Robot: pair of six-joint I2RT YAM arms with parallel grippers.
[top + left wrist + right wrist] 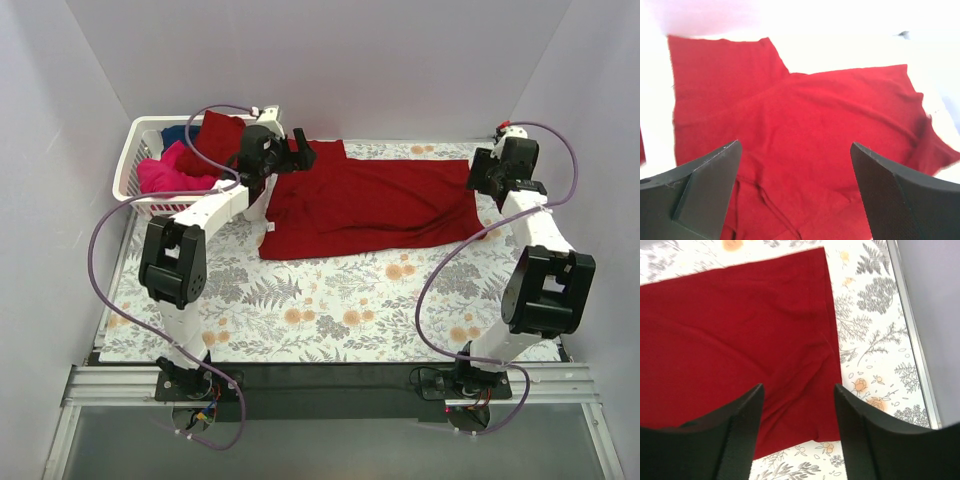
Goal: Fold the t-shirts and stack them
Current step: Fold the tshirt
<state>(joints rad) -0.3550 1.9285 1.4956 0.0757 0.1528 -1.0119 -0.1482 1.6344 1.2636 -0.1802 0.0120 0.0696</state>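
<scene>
Overhead, left gripper (pixel 795 150) and right gripper (pixel 798 390) spread wide, empty, dark red t-shirt (pixel 380 200) beneath.

Bench (pixel 350 310): covered by a white sheet printed with grey ferns and orange flowers.

Near edge of the bench: a black strip (pixel 330 378) runs its full width. Just in front of that lies a ribbed aluminium rail (pixel 330 408).

Enclosure: three plain, pale lilac-white panels.
- Back wall (pixel 330 60) stands behind the bench's far edge.
- Left wall (pixel 50 150) stands along its left side.
- Right wall (pixel 600 120) stands along its right side.

In the right wrist view a thin metal trim (pixel 912 335) lines the bench's right edge at the foot of that wall.

Light: bright and diffuse, with only soft shadows on the bench. In the left wrist view the bench print is blown out to white.
</scene>
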